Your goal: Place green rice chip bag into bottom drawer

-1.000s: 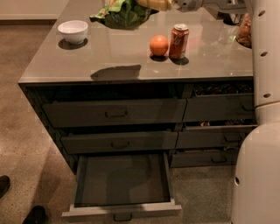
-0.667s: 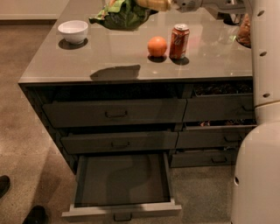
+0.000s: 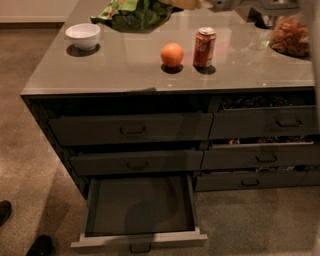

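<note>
Green rice chip bag [image 3: 131, 14] held in gripper [image 3: 212, 4], above counter.

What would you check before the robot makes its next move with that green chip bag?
1. Bottom drawer pulled out: ok.
2. Green rice chip bag in sight, in the air above the counter: ok.
3. Gripper, at the picture's top edge right of the bag, holding it: ok.
4. Orange and red can standing apart from the bag: ok.
5. Bag inside the drawer: not ok, not yet done.
</note>
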Robot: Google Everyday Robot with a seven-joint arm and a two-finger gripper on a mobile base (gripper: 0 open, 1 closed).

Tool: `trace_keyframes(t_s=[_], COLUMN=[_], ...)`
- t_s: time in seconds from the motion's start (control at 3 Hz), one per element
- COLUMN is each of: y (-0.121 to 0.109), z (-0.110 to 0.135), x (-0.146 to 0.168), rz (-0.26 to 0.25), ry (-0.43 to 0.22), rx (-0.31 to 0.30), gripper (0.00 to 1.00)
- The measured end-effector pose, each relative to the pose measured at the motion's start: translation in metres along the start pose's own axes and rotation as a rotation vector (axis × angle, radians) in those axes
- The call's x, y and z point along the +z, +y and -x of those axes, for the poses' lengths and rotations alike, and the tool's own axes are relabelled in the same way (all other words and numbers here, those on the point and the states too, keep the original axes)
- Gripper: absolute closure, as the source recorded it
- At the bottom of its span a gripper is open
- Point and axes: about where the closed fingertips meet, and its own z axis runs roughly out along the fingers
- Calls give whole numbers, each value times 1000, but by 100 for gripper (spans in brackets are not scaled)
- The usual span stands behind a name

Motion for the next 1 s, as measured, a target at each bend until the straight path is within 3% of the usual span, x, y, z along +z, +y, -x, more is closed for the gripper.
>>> trace_keyframes(t_s=[0.33,0.67,1.0], y=[30,70,108], z=[41,66,57], x=[5,13,12], rz=[38,101,123], ry=[-32,-28,11], rx=[-34,-44,-28], gripper=[100,100,100])
